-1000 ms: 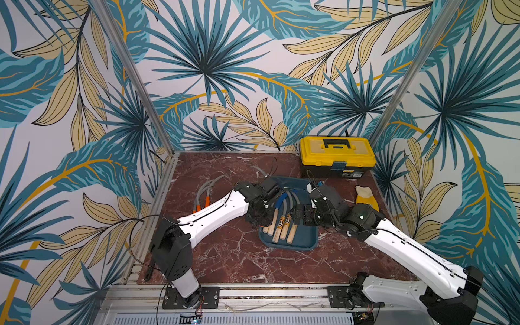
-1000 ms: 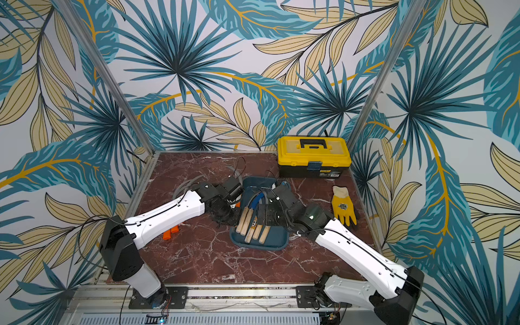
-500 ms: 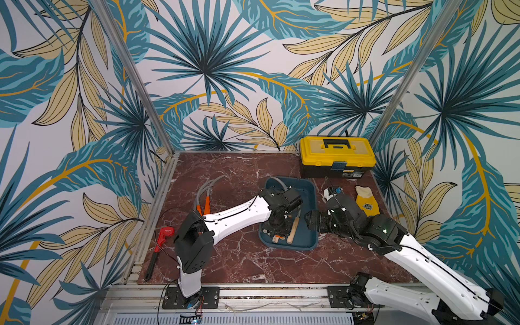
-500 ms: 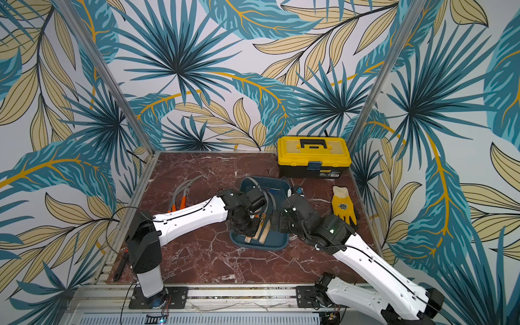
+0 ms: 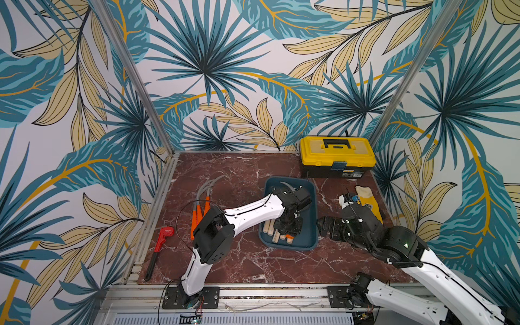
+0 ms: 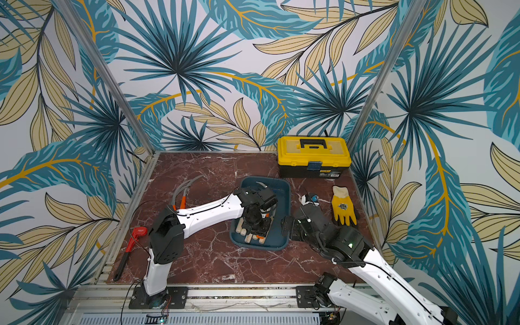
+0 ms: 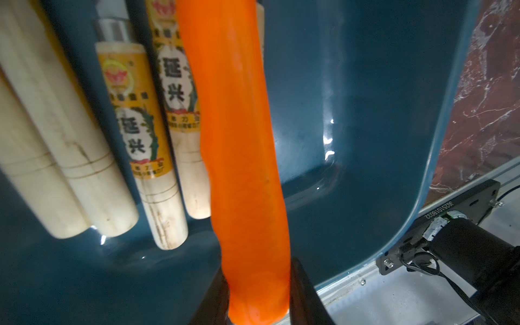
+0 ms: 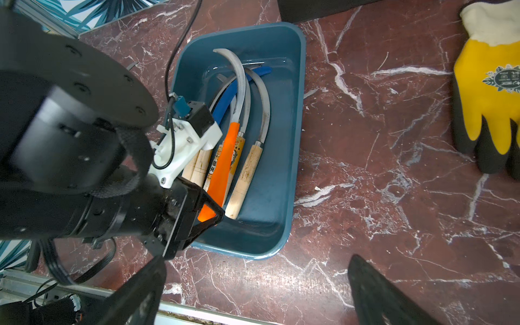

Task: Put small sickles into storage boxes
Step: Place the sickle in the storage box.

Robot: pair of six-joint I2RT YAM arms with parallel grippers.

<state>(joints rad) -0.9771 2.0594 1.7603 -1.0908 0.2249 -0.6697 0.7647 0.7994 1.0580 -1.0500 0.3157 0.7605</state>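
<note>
Left tool [image 7: 257, 281] moved into tray [image 7: 416, 168], clamping orange sickle [image 7: 239, 140]; bare floor [image 7: 351, 90] alongside.

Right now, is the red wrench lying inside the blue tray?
No, the red wrench lies at the table's edge, well apart from the blue tray.

You are looking into staged robot test cell: red-brown marble-patterned surface [image 5: 253, 264] walled by panels of teal-and-tan palm-leaf wallpaper [image 5: 208, 56] on bare aluminium posts [image 5: 133, 76]; two white robot arms [image 5: 253, 209] bolted to slotted aluminium rail [image 5: 281, 292] along front edge; yellow-and-black plastic toolbox [image 5: 337, 156] at back.
</note>
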